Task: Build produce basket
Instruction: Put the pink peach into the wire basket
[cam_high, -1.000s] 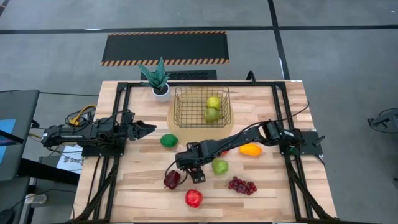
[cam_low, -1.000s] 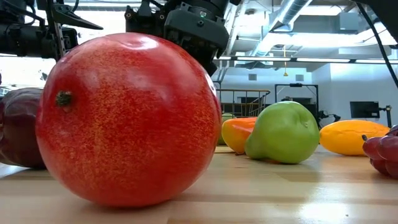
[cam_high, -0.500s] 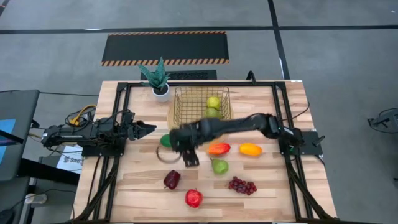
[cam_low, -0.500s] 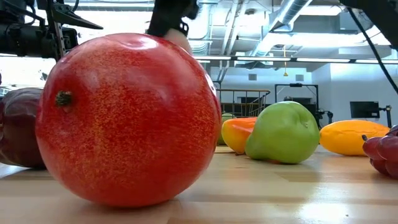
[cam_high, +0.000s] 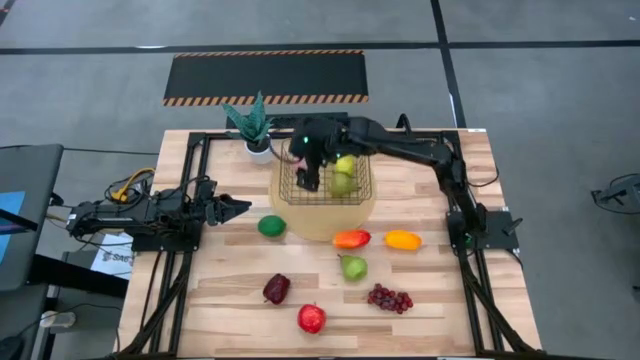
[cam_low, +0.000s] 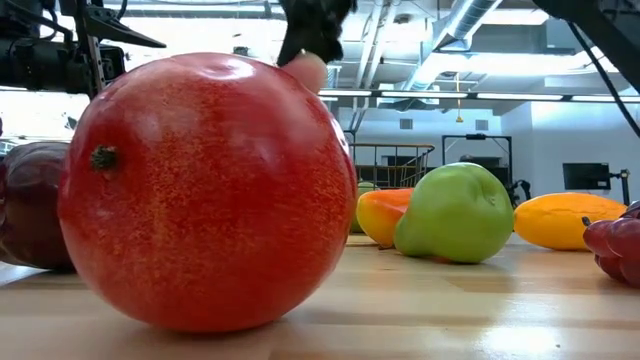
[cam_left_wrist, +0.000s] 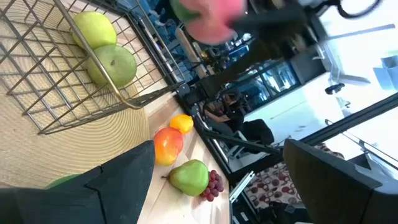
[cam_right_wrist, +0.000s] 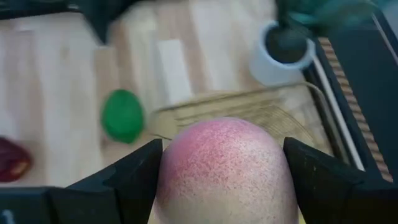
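The gold wire basket (cam_high: 358, 190) stands on a round woven mat at the table's far middle, with two yellow-green fruits (cam_high: 343, 174) lying in it. My right gripper (cam_high: 309, 168) hangs over the basket's left part, shut on a pink-and-cream peach (cam_right_wrist: 227, 168). In the low view the peach (cam_low: 306, 72) shows high above the table under the dark gripper. My left gripper (cam_high: 238, 208) waits open at the table's left side, pointing level toward the basket, with nothing between its fingers (cam_left_wrist: 124, 186). My right gripper pinches the peach by two opposite sides (cam_right_wrist: 171, 177), one finger (cam_right_wrist: 127, 180) on each side. The fingers slant downward, coming from the table's right. The peach is lifted clear, above the basket's left part.
On the wood nearer than the basket lie a green lime (cam_high: 271, 226), an orange-red mango (cam_high: 351, 239), a yellow-orange fruit (cam_high: 403, 240), a green pear (cam_high: 352, 267), a dark red fruit (cam_high: 277, 289), a red apple (cam_high: 311, 319) and purple grapes (cam_high: 390, 298). A spiky potted plant (cam_high: 252, 128) stands left of the basket.
My right gripper has risen from beside the dark red fruit near the table's front and swung toward the far edge, carrying the peach clear of the table to above the basket's left part. It has tipped and rolled on the way.
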